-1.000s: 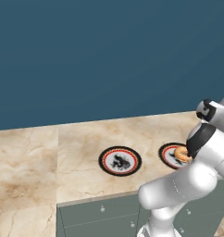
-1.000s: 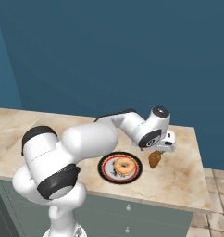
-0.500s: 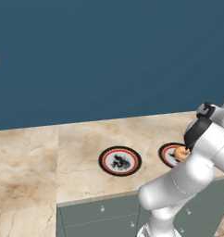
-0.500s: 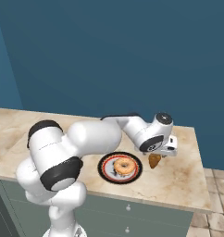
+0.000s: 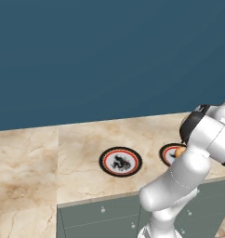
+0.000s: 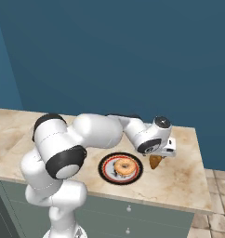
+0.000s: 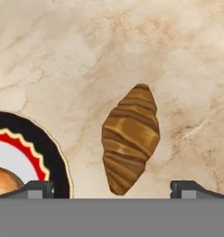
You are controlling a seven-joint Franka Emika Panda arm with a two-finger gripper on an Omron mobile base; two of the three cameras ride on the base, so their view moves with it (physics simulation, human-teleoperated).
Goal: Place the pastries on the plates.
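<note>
Tool [image 6: 157,157] of the white arm hangs just over the dark brown ridged croissant-shaped pastry [image 7: 130,138], its two dark fingertips [image 7: 34,189] spread wide apart, one to each side of the pastry and touching nothing. That pastry [image 6: 155,161] lies on the bare beige marble worktop [image 6: 188,176], near the worktop's right end and just beside the nearer round plate with black rim, red ring and white centre [image 6: 106,173], but off it. On that plate rests the golden-brown ring-shaped pastry [image 6: 124,167]; in the hand view a curved slice of the plate's black rim [image 7: 52,152] and a bit of the ring pastry show at lower left. A second, alike plate [image 5: 120,161] sits farther left along the worktop, well apart from the first, close to the front edge, its black ornate figure uncovered.
</note>
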